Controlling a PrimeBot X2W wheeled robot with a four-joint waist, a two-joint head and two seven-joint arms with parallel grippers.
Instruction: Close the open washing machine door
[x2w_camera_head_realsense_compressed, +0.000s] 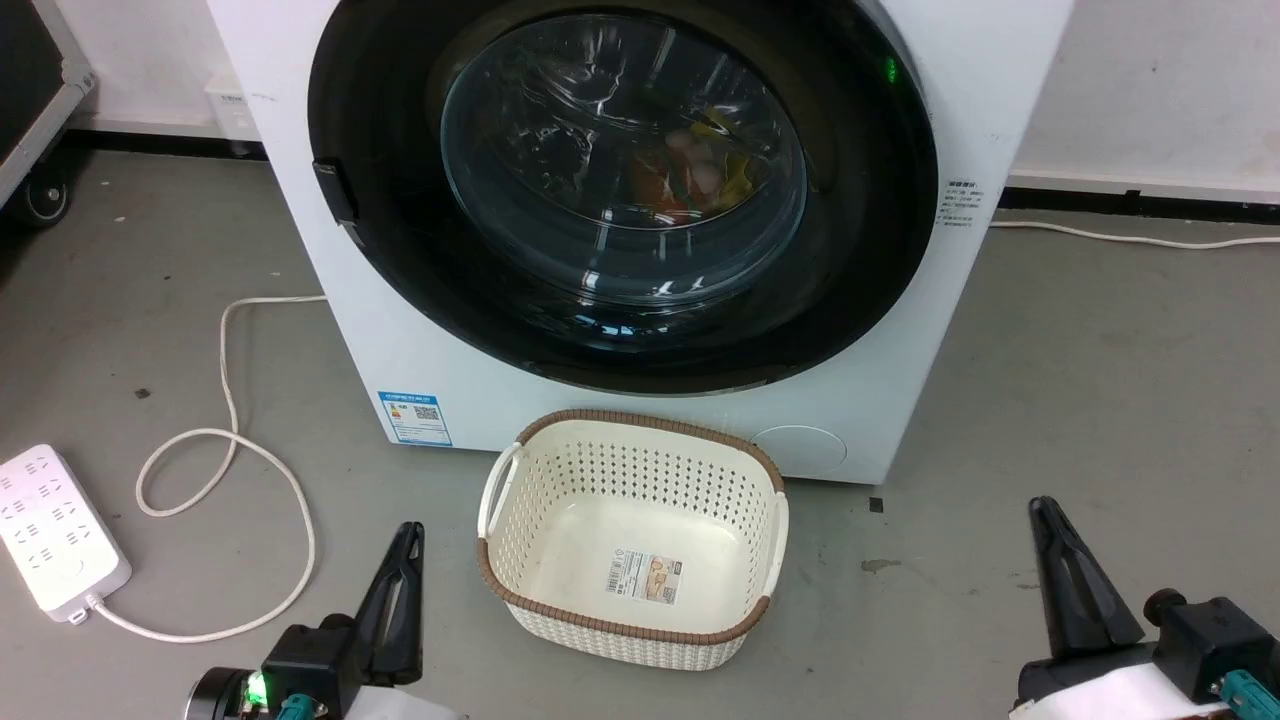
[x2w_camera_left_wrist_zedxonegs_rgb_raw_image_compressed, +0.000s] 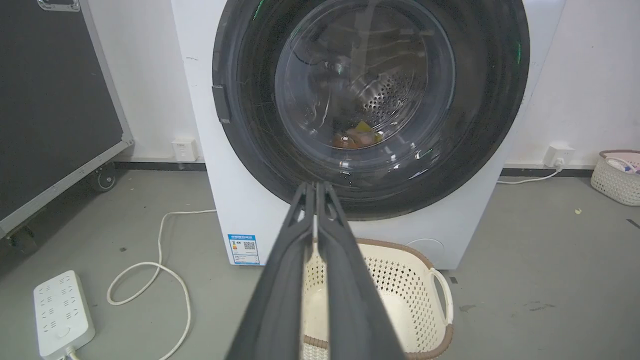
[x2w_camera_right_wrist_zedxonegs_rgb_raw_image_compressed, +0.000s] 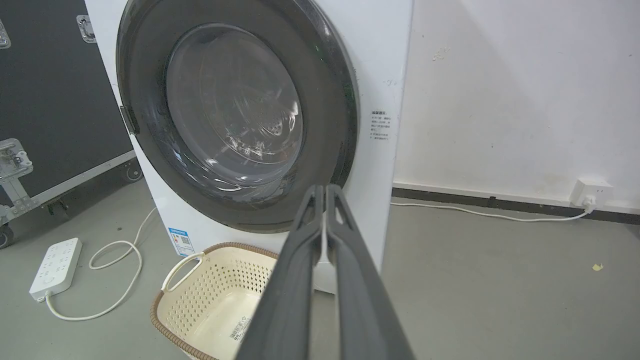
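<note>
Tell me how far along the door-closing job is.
Done: the door sits flush against the white front of the washing machine, with no gap visible in any view. In hand: nothing; the left gripper and right gripper are shut, empty, low on either side of the basket, apart from the machine. Left: apparently nothing, though whether the latch caught cannot be seen.

Bright, even indoor light fills all three views, diffuse and with no clear direction. Shadows on the grey floor (x2w_camera_head_realsense_compressed: 1100, 400) are faint and soft-edged. The glass of the washing machine door (x2w_camera_head_realsense_compressed: 625, 185) carries white streaks of glare, and a small green glint sits on its black rim. The head view is sharp throughout. In both wrist views straight edges bow toward the corners, and the left end effector (x2w_camera_left_wrist_zedxonegs_rgb_raw_image_compressed: 315, 186) and right end effector (x2w_camera_right_wrist_zedxonegs_rgb_raw_image_compressed: 325, 187) look soft near the lens.
</note>
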